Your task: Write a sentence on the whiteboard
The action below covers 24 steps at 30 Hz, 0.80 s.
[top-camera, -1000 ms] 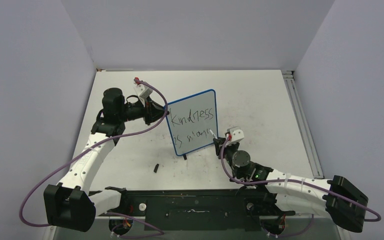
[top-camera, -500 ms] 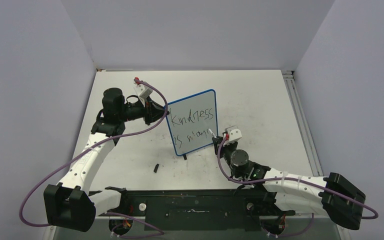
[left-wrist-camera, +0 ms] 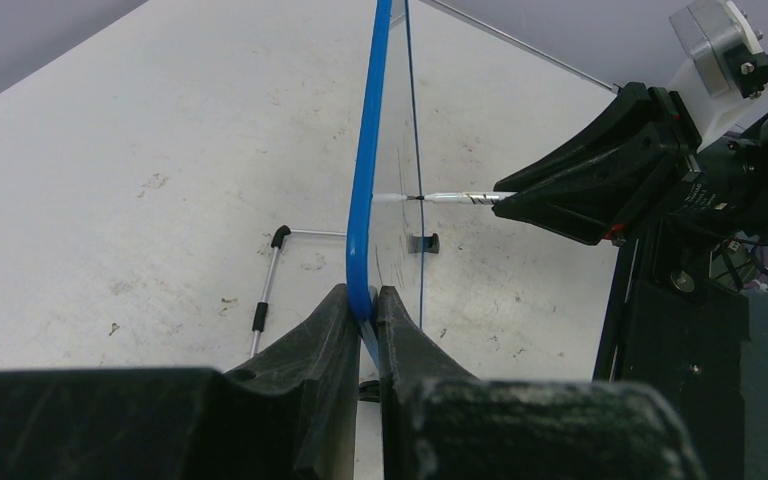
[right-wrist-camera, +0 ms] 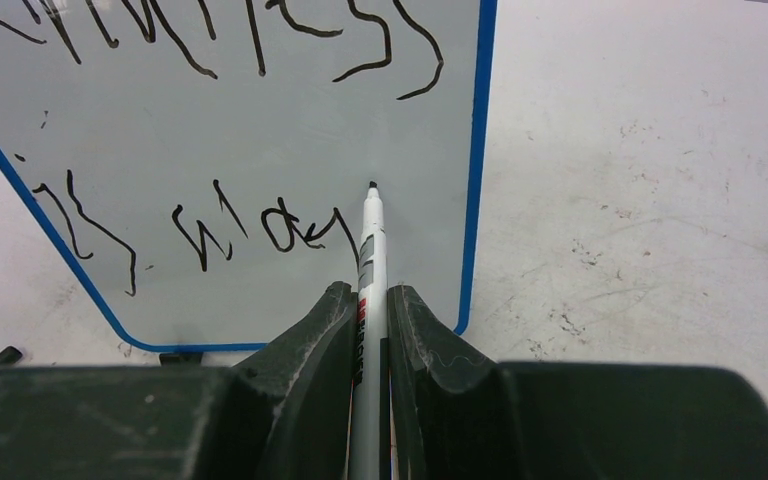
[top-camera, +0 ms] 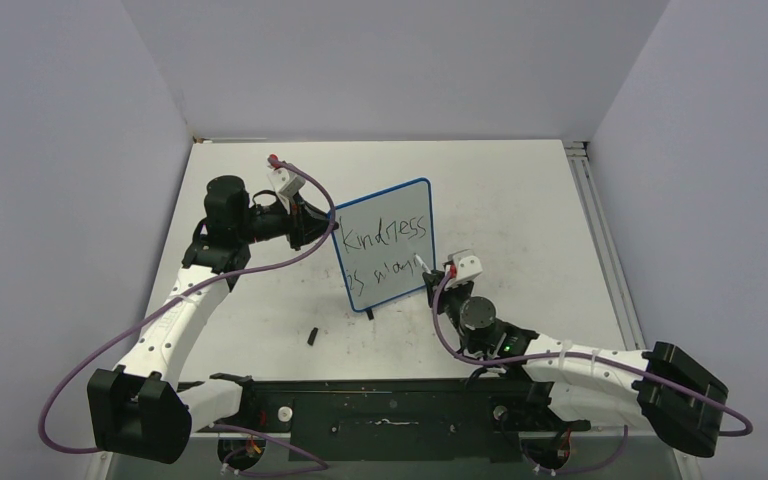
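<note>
White, scuffed table, pale walls all round. Centre of the overhead view, the whiteboard stands upright. The sentence reads "Kindness" over "is mag", so the last word is unfinished. The marker has its tip at the board, just right of the lettering, with the right gripper clamped on its barrel. The left gripper pinches the blue frame edge. Next, I'd say: short strokes, light pressure.

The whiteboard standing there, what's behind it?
Behind the whiteboard, the left wrist view shows the white table and a thin bent metal rod with black grips, reaching toward its lower edge. From above, the board itself hides that patch.
</note>
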Motion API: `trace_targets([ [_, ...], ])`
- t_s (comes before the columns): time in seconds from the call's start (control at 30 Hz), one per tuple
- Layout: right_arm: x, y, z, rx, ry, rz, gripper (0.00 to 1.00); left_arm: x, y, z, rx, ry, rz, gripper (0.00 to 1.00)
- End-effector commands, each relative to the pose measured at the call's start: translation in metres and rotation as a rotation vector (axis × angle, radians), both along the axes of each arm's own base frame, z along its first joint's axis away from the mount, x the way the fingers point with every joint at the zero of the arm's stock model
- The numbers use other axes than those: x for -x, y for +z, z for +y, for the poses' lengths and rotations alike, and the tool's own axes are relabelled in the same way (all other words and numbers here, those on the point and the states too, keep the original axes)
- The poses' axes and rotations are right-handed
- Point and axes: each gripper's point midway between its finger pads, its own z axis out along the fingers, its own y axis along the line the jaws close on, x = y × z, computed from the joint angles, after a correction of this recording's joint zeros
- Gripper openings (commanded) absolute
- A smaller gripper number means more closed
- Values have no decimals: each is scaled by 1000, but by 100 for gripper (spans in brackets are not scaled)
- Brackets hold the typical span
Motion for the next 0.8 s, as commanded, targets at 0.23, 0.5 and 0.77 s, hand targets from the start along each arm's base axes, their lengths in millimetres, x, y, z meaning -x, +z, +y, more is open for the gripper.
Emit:
trace_targets([
  [0.23,1,27,-13,-89,-35,-35,5,5,-16,0,-32,-20,60,0],
  [0.5,-1,13,-13,-71,-51,-14,5,5,-17,-1,-31,-20,63,0],
  [0.77,-7,8,-18,-60,-75,-12,5,5,-17,-1,-31,-20,61,0],
])
